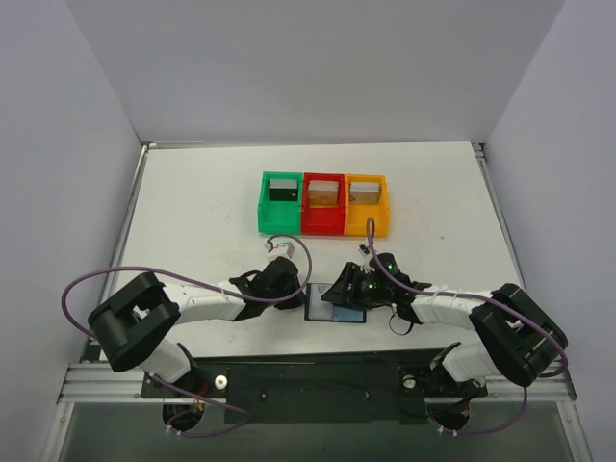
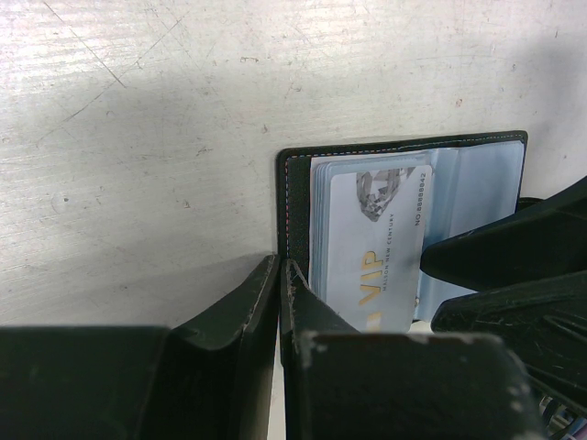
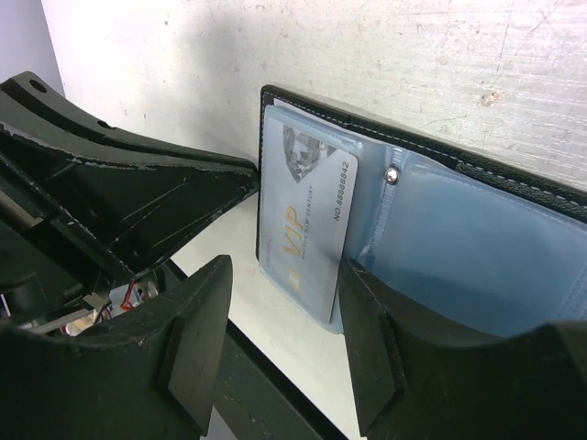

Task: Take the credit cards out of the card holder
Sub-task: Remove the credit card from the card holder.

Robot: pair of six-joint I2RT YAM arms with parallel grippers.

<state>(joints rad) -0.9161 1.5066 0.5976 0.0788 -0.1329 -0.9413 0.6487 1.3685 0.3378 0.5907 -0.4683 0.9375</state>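
open card holder at near centre of table, a gripper at each side

setting: white table [image 1: 192, 212] boxed in by plain white walls [image 1: 318, 67]. on the far side, in a touching row: green bin [image 1: 281, 204], red bin [image 1: 323, 204], orange bin [image 1: 367, 204]. their contents are too small to make out.

card holder [image 1: 334, 315]: near side of the table, centre, lying open and flat. black cover, bluish clear sleeves [image 3: 477, 257], small metal stud [image 3: 392, 174] at the fold.

card [image 3: 307, 206]: pale, printed "vip" with a number, on the holder's left half. its near end juts beyond the sleeves behind it. further cards show only as stacked edges, count unclear.

left gripper [image 2: 280, 266]: fingers drawn almost together, a thin slit between them, at the holder's left edge. whether they pinch the cover cannot be told.

right gripper [image 3: 286, 270]: fingers partly open, one on each side of the card's near end. the right-hand one rests on a sleeve just beside the card. contact with the card itself is unclear.

hidden: overhead, the holder's far part lies under the right gripper. in both wrist views its near edge is cut off behind the fingers.
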